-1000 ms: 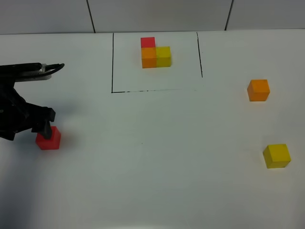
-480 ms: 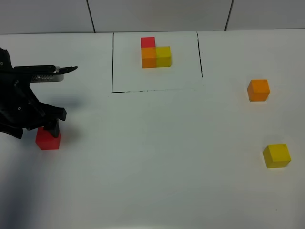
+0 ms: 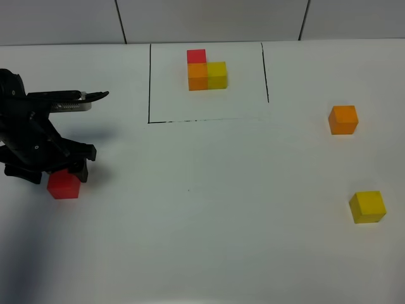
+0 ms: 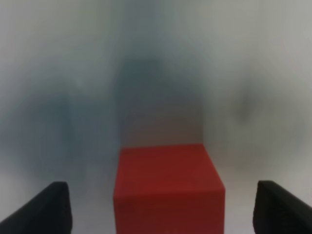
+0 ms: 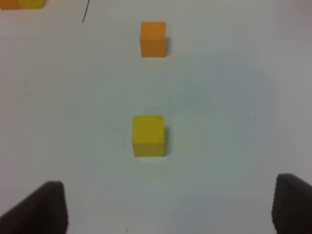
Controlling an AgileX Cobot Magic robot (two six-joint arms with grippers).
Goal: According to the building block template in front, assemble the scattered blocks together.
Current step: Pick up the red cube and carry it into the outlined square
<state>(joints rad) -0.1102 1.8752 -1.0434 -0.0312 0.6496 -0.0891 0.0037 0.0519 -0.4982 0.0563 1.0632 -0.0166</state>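
Observation:
The building block template (image 3: pixel 205 71), a joined red, orange and yellow trio, sits at the back inside thin black lines. Of the scattered blocks, the red cube (image 3: pixel 63 185) lies on the table at the left. My left gripper (image 3: pixel 63 172) hovers low over it, open. In the left wrist view the red cube (image 4: pixel 168 187) sits between the two black fingertips (image 4: pixel 48 209) with a gap on each side. The orange cube (image 3: pixel 343 120) and yellow cube (image 3: pixel 367 206) lie apart at the right. My right gripper (image 5: pixel 170 209) is open and short of the yellow cube (image 5: pixel 148 135); the orange cube (image 5: pixel 153 38) lies beyond.
The white table (image 3: pixel 209 209) carries a drawn black frame (image 3: pixel 149 82) around the template. A tiled wall (image 3: pixel 209 19) runs along the back edge. The right arm is outside the exterior high view. A corner of the template (image 5: pixel 22 4) shows in the right wrist view.
My left arm has shifted to the right, bringing its open fingers around the red cube. The cubes have not moved.

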